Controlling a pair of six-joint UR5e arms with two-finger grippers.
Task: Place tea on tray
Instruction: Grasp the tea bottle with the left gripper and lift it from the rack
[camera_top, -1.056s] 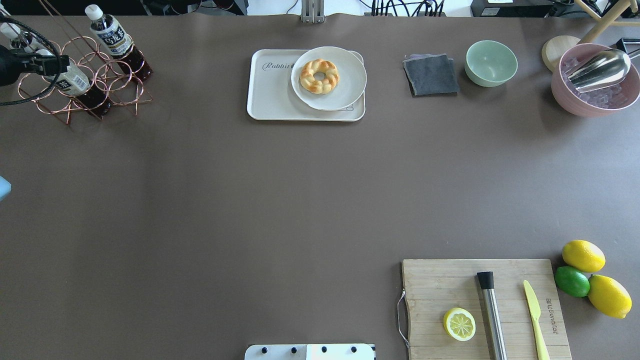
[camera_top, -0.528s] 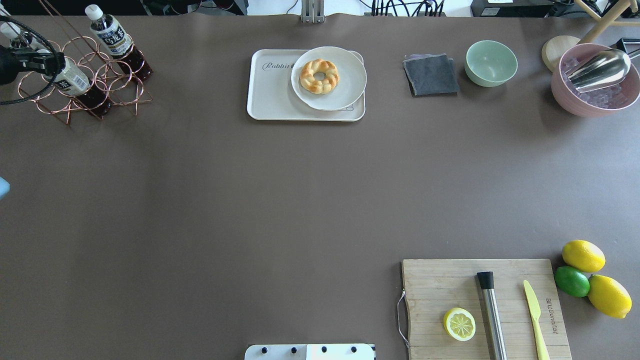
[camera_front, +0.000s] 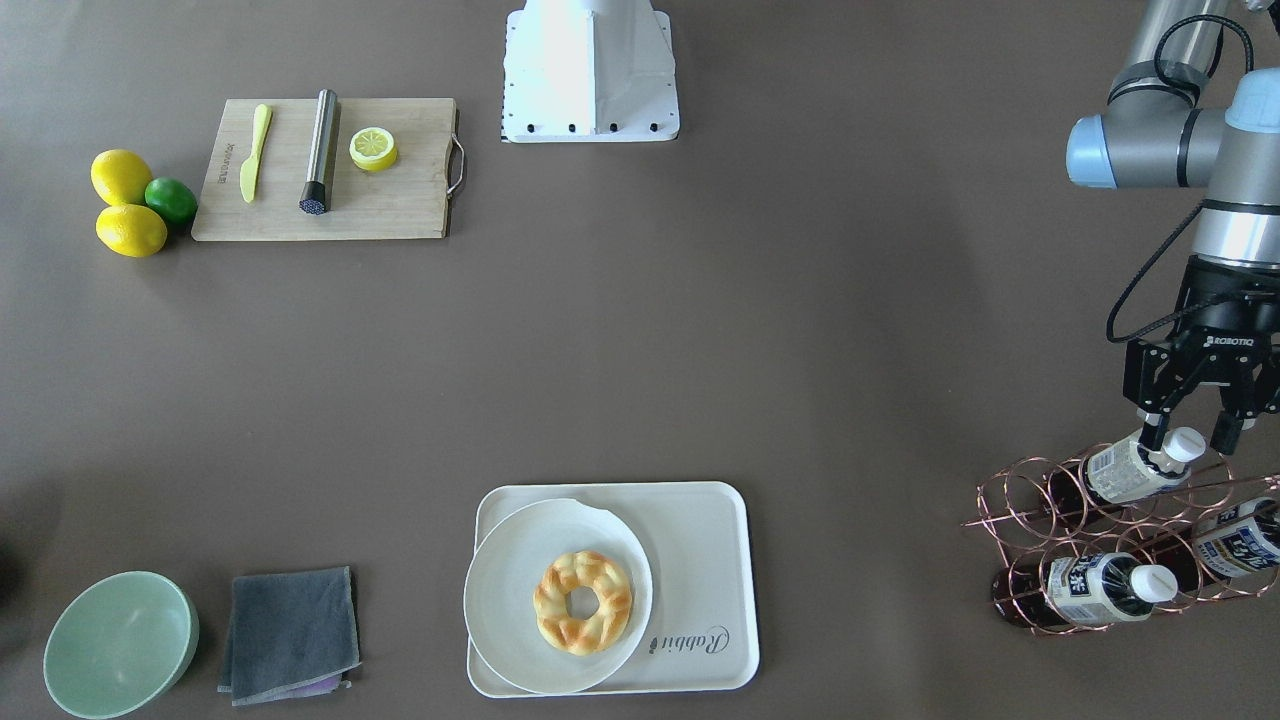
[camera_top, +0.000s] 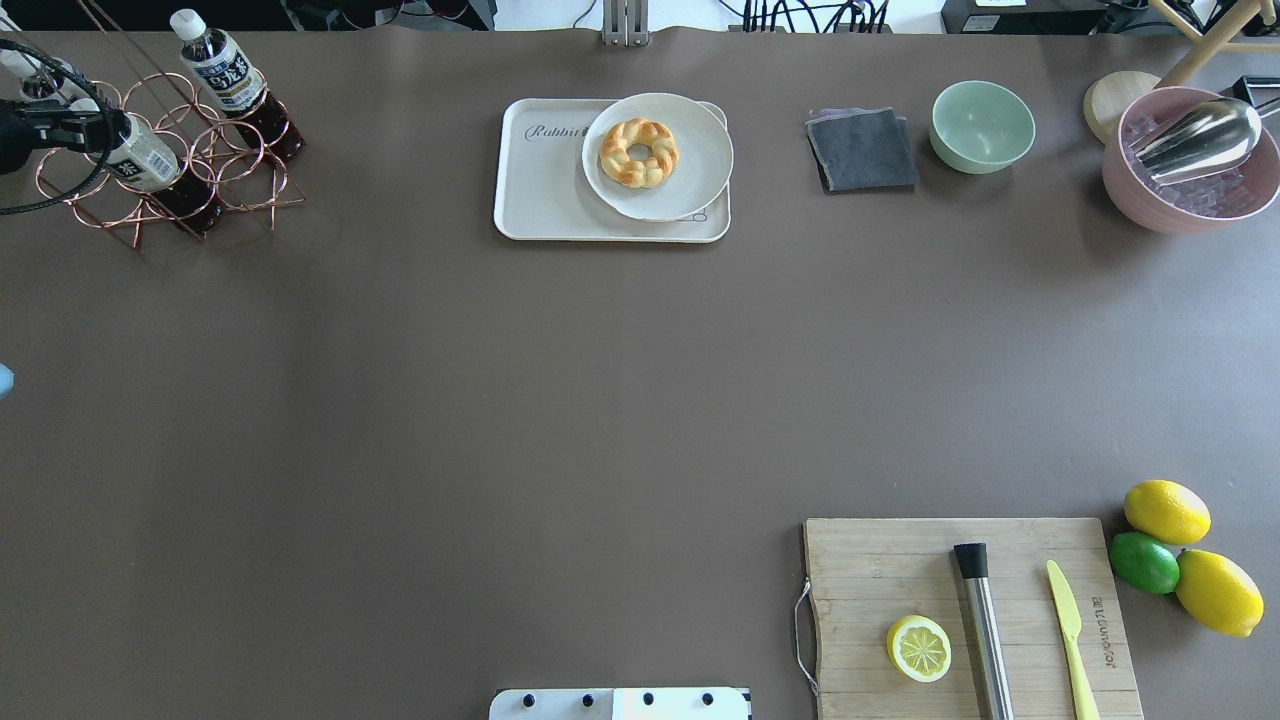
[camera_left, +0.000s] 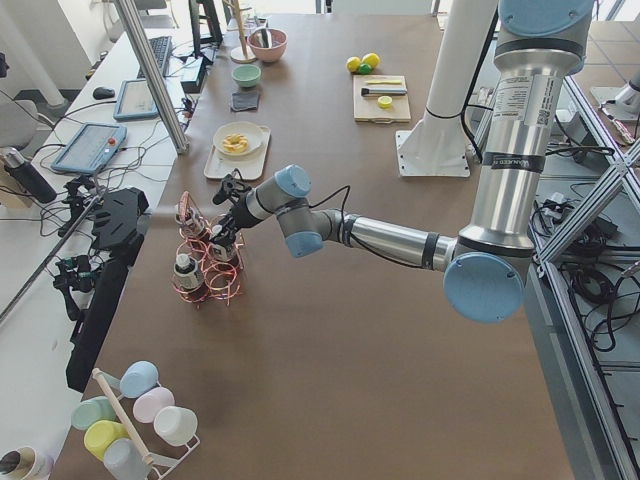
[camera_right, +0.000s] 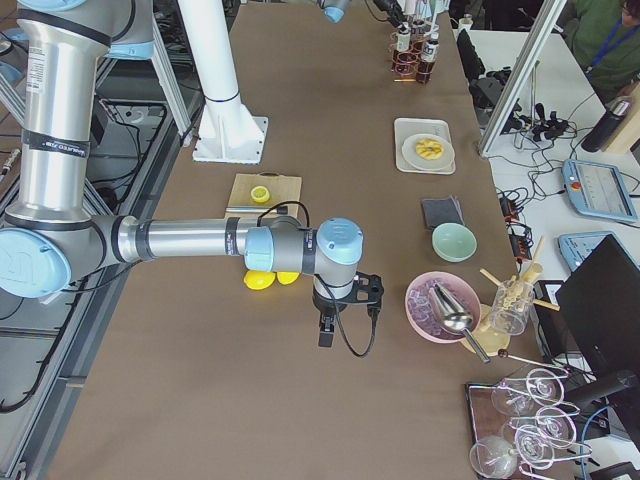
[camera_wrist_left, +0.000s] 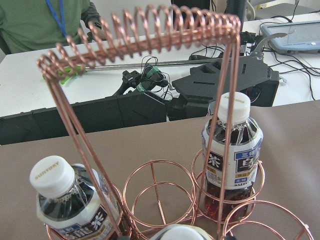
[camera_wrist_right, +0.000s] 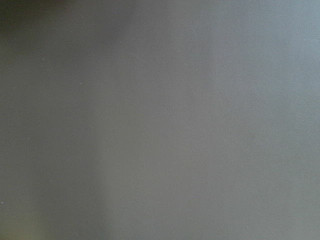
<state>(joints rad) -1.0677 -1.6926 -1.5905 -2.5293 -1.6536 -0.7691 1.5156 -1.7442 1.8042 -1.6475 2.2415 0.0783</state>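
Note:
Three tea bottles lie tilted in a copper wire rack (camera_front: 1030, 510) at the table's left end. My left gripper (camera_front: 1188, 432) is open, one finger on each side of the white cap of the nearest tea bottle (camera_front: 1125, 470); in the overhead view the gripper (camera_top: 110, 128) covers that bottle's (camera_top: 148, 162) cap. The wrist view shows this cap (camera_wrist_left: 175, 233) at the bottom edge and two other bottles (camera_wrist_left: 232, 155) (camera_wrist_left: 70, 205). The cream tray (camera_front: 700, 520) (camera_top: 540, 195) lies at the far middle. My right gripper (camera_right: 326, 334) points down over bare table; it is open.
A round white plate (camera_front: 500, 590) with a braided doughnut (camera_front: 582, 602) covers most of the tray. A grey cloth (camera_front: 290, 632) and a green bowl (camera_front: 120, 642) lie beside it. A cutting board (camera_front: 330, 200) with knife, muddler and lemon half sits near the robot's base.
My left gripper has hardly moved at the rack. The bottles and the tray have not moved.

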